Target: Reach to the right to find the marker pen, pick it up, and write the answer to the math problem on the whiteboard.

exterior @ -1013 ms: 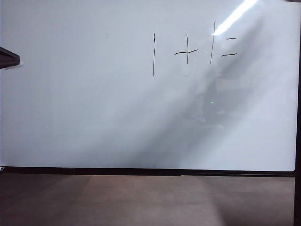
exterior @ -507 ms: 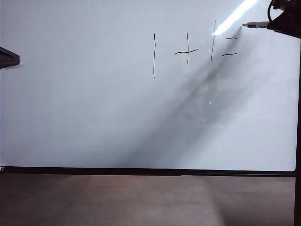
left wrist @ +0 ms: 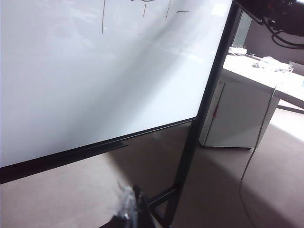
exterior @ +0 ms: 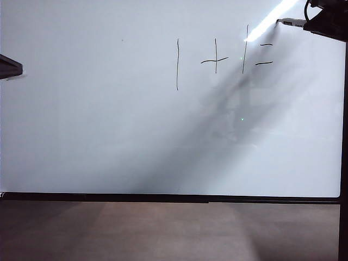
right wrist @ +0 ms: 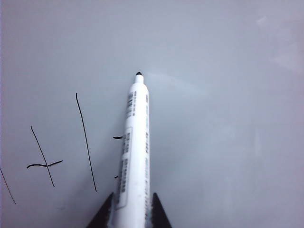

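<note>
The whiteboard point(exterior: 109, 136) fills the exterior view, with the math problem point(exterior: 223, 57) in thin black strokes at its upper right. My right gripper point(exterior: 326, 22) reaches in from the top right corner, shut on the marker pen point(exterior: 292, 23). The pen's dark tip points left, just up and right of the equals bars. In the right wrist view the white marker pen point(right wrist: 135, 152) sticks out from between the two dark fingers of the right gripper point(right wrist: 132, 211) toward the whiteboard point(right wrist: 228, 118). Whether the tip touches the board I cannot tell. My left gripper point(left wrist: 135, 209) is held level in front of the whiteboard, fingers together, holding nothing.
Brown floor point(exterior: 163, 231) lies below the board's black bottom frame point(exterior: 163, 198). A dark piece point(exterior: 10, 66) juts in at the left edge. The black stand leg point(left wrist: 199, 142) runs down beside a white cabinet point(left wrist: 237, 114) with clutter on top.
The right gripper with the marker pen has come into the exterior view from the right, then shifted slightly up and left toward the equals bars. The left arm has not moved.
</note>
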Controlling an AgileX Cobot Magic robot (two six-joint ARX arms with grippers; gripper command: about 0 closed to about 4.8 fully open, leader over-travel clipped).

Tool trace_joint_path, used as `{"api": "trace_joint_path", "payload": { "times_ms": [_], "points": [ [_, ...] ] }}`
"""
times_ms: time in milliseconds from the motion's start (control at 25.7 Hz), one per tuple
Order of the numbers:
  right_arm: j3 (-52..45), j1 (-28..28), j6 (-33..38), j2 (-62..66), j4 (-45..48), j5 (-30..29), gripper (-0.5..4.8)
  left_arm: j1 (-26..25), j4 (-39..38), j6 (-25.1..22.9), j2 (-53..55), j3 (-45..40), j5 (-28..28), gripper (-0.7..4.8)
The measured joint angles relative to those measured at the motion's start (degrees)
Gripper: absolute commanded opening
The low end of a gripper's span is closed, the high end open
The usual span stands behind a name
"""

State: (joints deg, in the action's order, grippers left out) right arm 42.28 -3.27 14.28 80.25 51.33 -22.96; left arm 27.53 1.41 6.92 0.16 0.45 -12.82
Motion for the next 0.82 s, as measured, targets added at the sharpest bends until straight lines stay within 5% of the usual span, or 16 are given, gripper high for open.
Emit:
{"api": "trace_joint_path", "payload": {
  "times_ms": [819],
  "points": [
    [-2.7,-4.8,1.7,-0.1,-1.6,0.5,-0.08,0.0,0.0,0.0,0.0,0.0,0.0,-0.05]
  ]
}}
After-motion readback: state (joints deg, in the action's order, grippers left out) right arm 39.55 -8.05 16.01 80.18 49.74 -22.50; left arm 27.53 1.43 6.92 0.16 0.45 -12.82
